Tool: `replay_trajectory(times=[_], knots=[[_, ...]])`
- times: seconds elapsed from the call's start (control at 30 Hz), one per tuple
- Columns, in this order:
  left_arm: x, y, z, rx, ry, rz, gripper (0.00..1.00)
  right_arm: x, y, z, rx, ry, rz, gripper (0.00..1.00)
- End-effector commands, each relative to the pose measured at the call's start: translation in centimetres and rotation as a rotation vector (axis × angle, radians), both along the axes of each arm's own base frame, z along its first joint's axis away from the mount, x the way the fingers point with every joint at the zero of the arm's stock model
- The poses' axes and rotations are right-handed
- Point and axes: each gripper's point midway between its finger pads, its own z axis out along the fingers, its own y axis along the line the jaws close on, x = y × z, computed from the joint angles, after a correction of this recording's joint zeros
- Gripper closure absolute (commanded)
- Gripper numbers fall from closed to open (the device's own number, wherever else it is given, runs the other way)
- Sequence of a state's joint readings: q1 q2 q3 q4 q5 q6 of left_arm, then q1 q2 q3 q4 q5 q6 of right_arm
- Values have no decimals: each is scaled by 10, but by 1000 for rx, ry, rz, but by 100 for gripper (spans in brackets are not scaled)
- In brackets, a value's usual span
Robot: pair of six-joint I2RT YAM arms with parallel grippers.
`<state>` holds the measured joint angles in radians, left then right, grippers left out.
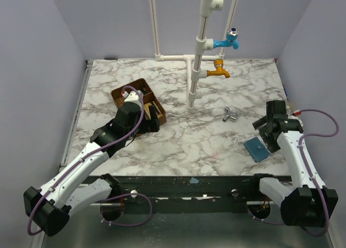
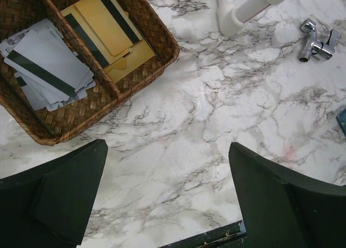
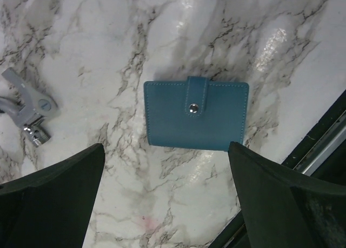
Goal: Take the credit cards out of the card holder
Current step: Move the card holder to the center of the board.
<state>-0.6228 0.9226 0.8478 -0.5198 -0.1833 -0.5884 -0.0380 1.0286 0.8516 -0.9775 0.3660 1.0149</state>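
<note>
Marble table (image 1: 178, 145), pipe rig at back. Card holder (image 3: 195, 114) lies flat at lower right of top view, snap tab fastened, w/ right gripper (image 3: 165, 147) hovering over it, jaws wide apart, nothing held. Left gripper (image 2: 167, 144) at upper left, also agape & empty, near wicker tray (image 2: 162, 48). Tray has grey-white credit cards (image 2: 48, 64) plus yellow cards (image 2: 108, 26); can't tell if any are from holder. Judging by the shut holder, task looks unstarted: unsnap, open, pull cards.
</note>
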Motion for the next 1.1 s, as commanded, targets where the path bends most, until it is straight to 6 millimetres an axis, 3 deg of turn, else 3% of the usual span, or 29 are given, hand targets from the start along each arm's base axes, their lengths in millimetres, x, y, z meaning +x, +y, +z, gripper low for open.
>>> replay_trajectory(times=[0.0, 0.23, 0.4, 0.63, 0.83, 1.07], knots=[[-2, -8, 9, -44, -1, -30, 1, -24, -6, -23, 35, 100, -32, 0], [-3, -9, 18, -66, -25, -39, 2, -22, -22, -46, 103, 96, -136, 0], [-5, -11, 18, -77, -29, -53, 2, -10, -37, -58, 151, -3, -190, 0], [-6, -11, 16, -74, -27, -56, 2, -10, -29, -92, 230, 28, -228, 0], [-7, -13, 15, -82, -22, -64, 2, -6, -23, -98, 258, -3, -189, 0], [-7, -16, 12, -94, -11, -70, 2, -1, 0, -107, 361, -47, -124, 5]])
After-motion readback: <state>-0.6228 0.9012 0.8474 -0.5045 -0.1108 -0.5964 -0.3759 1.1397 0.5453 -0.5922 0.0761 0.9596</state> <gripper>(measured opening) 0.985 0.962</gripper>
